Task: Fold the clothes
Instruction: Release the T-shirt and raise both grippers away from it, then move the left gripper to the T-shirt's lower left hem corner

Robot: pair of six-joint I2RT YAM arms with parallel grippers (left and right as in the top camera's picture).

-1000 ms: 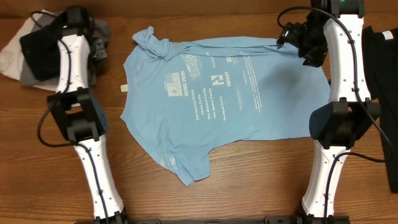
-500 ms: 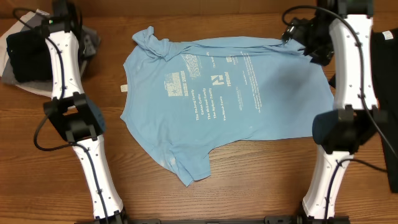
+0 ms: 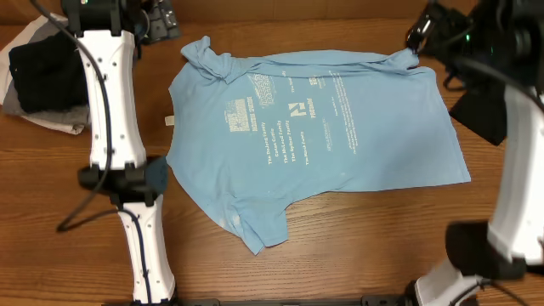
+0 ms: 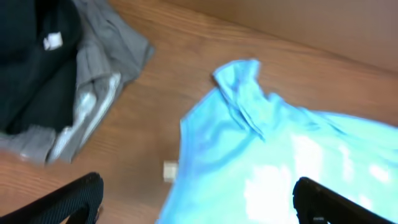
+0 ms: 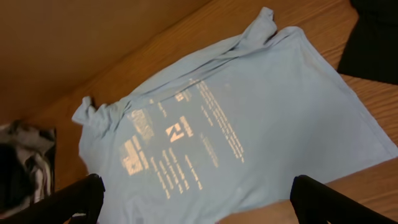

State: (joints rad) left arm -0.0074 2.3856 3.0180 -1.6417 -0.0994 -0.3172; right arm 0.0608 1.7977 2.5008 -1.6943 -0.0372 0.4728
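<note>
A light blue T-shirt (image 3: 314,127) with white print lies spread flat, print up, in the middle of the wooden table. One sleeve (image 3: 204,55) is bunched at the back left, the other (image 3: 259,225) points to the front. My left gripper (image 3: 161,19) hangs open above the table just left of the bunched sleeve (image 4: 242,87), holding nothing. My right gripper (image 3: 422,34) is open and raised over the shirt's back right corner (image 3: 404,59). In the right wrist view most of the blue shirt (image 5: 236,130) lies below the open gripper (image 5: 199,208).
A pile of black, grey and white garments (image 3: 42,76) sits at the back left, with the pile (image 4: 56,81) also in the left wrist view. A black garment (image 5: 376,37) lies to the right of the shirt. A small pale tag (image 3: 169,121) lies on the wood by the shirt's left edge.
My left gripper opened wide and swung from over the pile toward the shirt's bunched sleeve. Both arms rose, and the right gripper lifted off the back right corner.
</note>
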